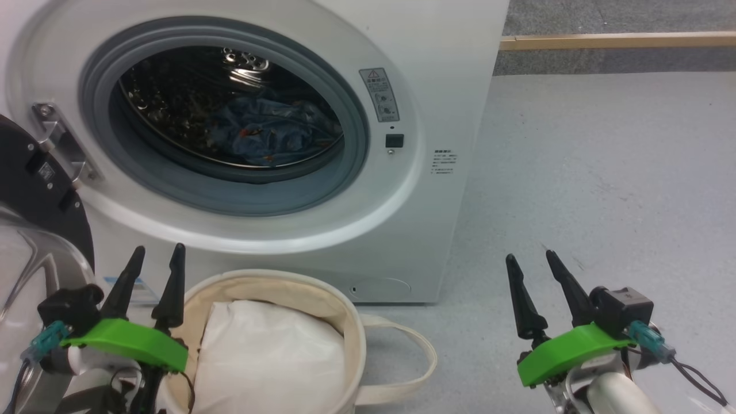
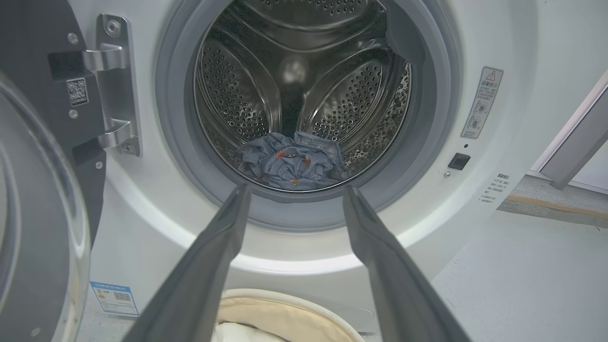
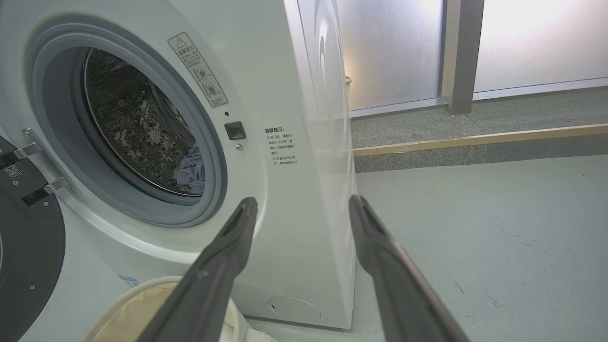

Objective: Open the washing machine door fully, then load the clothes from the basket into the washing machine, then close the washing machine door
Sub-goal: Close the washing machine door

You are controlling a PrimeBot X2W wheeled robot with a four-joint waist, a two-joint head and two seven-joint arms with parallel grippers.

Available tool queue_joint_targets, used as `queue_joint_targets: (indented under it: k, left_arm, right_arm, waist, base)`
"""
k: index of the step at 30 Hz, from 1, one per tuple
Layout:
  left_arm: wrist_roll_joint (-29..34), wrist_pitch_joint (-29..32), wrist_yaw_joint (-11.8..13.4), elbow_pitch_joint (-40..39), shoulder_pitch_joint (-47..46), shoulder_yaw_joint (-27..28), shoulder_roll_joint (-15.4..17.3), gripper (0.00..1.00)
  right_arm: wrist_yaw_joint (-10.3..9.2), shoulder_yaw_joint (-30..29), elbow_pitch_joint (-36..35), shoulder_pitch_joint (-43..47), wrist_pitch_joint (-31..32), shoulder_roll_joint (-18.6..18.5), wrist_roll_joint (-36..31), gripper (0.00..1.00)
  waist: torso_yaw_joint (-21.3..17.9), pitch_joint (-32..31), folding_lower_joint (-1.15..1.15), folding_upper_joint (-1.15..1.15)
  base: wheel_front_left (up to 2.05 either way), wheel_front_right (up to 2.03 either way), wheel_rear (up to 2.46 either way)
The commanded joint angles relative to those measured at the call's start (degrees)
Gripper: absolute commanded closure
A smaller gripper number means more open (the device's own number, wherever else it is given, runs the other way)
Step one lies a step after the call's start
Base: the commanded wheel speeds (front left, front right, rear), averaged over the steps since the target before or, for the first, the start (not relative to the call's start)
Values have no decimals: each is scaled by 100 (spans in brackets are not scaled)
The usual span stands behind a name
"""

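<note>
Jaws wide apart and empty: left gripper (image 1: 160,248), right gripper (image 1: 529,255)

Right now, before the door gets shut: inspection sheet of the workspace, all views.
surface: grey floor, lightly scuffed.
job's things: washing machine door stands open at the left; clothes lie in the drum of the washing machine; basket stands on the floor in front of it, with white padding inside.
clutter: nothing seen.
claws: left claw open, by the basket's left rim, holding nothing; right claw open, over the floor right of the washer, holding nothing.
cables: black lead with a teal plug at each wrist, apart from the fingers.
surroundings: wooden strip across the floor behind; frosted glass panels beyond.
</note>
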Motion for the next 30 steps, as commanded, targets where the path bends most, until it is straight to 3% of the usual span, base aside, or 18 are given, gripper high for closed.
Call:
queue_joint_targets:
  k: [1, 19, 30]
  left_arm:
    - [55, -68, -33, -176, -163, 263, 140, 0]
    - [146, -68, -33, -115, -194, 325, 89, 0]
    - [196, -68, -33, -159, -147, 333, 76, 0]
  right_arm:
    - [2, 100, -154, -175, -44, -45, 39, 0]
    - [2, 86, -172, -169, -44, 1, 30, 0]
    - [2, 108, -185, -156, -44, -3, 47, 0]
  waist:
    - [4, 12, 0, 0]
    - [41, 26, 0, 0]
    - [113, -17, 0, 0]
  base:
    - [-109, 132, -23]
    - [-177, 194, -17]
    - [-75, 75, 0]
